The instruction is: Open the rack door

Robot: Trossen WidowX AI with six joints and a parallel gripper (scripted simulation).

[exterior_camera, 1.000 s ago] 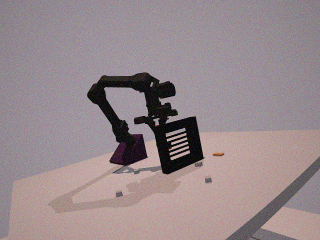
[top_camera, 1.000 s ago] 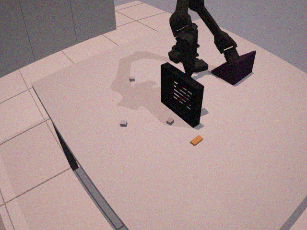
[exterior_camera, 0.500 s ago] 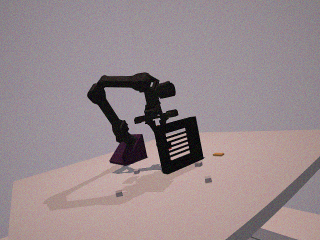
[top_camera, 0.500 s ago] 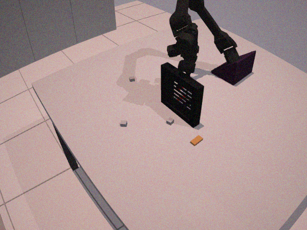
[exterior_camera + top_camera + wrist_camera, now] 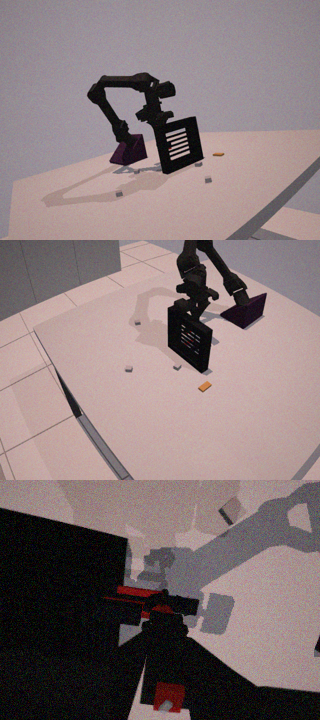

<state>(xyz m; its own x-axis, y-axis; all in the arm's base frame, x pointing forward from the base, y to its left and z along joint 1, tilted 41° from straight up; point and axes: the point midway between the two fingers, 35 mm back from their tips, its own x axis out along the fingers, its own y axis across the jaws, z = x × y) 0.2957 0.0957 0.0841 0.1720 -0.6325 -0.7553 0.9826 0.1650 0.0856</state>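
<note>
The black slotted rack door with its frame (image 5: 174, 330) (image 5: 165, 164) stands upright on the table. The door looks shut, with no panel swung out in either the top or the exterior view; the two are hard to tell apart. The red handle (image 5: 169, 692) runs between my fingers in the wrist view, and bits of red show through the slots. My gripper (image 5: 195, 315) (image 5: 166, 640) is shut on the handle on the arm's side of the rack. In the wrist view it is turned well round from the rack's face. The fingertips are mostly hidden by the rack in the exterior view.
An orange block (image 5: 204, 386) (image 5: 218, 154) lies beyond the rack's end. Several small grey cubes (image 5: 128, 368) (image 5: 208, 179) (image 5: 232, 511) lie around the rack, one close to its foot. The arm's purple base (image 5: 253, 311) (image 5: 138, 151) stands behind the rack.
</note>
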